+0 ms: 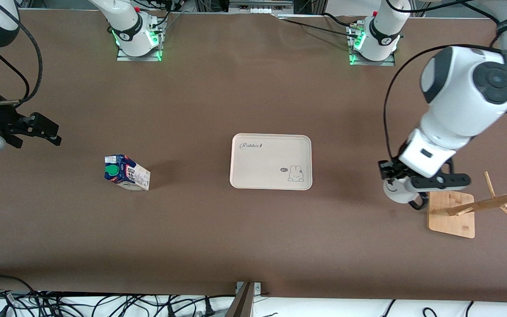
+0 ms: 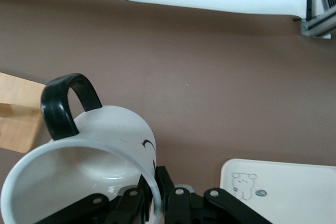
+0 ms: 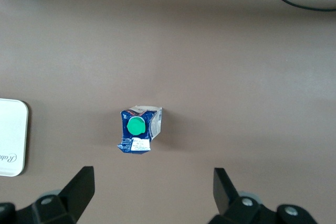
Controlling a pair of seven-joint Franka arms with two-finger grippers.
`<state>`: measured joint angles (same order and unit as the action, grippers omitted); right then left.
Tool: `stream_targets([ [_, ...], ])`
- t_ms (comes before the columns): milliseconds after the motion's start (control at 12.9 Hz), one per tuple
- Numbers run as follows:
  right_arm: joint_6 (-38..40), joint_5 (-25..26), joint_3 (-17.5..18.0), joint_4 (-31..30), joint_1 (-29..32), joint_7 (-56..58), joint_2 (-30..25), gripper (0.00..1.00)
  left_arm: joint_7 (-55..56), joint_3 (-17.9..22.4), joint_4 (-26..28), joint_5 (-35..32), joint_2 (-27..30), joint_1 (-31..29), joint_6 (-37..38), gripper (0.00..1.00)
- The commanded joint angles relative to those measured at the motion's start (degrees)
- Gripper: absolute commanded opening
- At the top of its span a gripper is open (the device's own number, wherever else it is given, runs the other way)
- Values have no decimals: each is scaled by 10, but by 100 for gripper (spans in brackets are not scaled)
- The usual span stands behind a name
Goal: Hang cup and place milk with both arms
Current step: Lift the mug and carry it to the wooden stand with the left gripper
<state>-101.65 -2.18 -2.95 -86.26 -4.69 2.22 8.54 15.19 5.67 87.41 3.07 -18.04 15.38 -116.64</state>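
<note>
The white cup (image 2: 79, 166) with a black loop handle (image 2: 65, 103) is in my left gripper (image 2: 156, 195), which is shut on its rim, one finger inside and one outside. In the front view my left gripper (image 1: 401, 178) holds the cup (image 1: 395, 192) above the table beside the wooden rack's base (image 1: 451, 214). The blue and white milk carton (image 1: 126, 172) with a green cap stands on the table toward the right arm's end. My right gripper (image 1: 38, 127) is open and empty; the milk (image 3: 139, 129) is beyond its fingertips (image 3: 79, 184).
A cream tray (image 1: 271, 161) with a rabbit drawing lies at the table's middle; it also shows in the left wrist view (image 2: 283, 192) and the right wrist view (image 3: 10, 137). The wooden rack's pegs (image 1: 500, 202) are to the right of the left arm's end in the front view. Cables lie along the table's near edge.
</note>
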Motion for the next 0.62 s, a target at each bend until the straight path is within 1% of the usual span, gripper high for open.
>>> stream_targets([
  [0, 1, 6, 1, -1, -1, 0, -3, 100, -74, 30, -14, 80, -4, -31, 1, 0],
  [78, 0, 6, 1, -1, -1, 0, -3, 100, -99, 42, -15, 112, -4, -37, 1, 0],
  [155, 0, 6, 1, -1, -1, 0, -3, 100, -114, 64, -15, 129, -3, -37, 4, 0],
  [311, -1, 5, 1, -1, -1, 0, -3, 100, -126, 79, -15, 166, -2, -40, 7, 0],
  [466, 0, 6, 1, -1, -1, 0, -3, 100, -140, 87, -14, 174, -3, -41, 5, 0],
  [544, 0, 5, 1, -1, -1, -1, -3, 100, -159, 97, -14, 177, -5, -43, 5, 0],
])
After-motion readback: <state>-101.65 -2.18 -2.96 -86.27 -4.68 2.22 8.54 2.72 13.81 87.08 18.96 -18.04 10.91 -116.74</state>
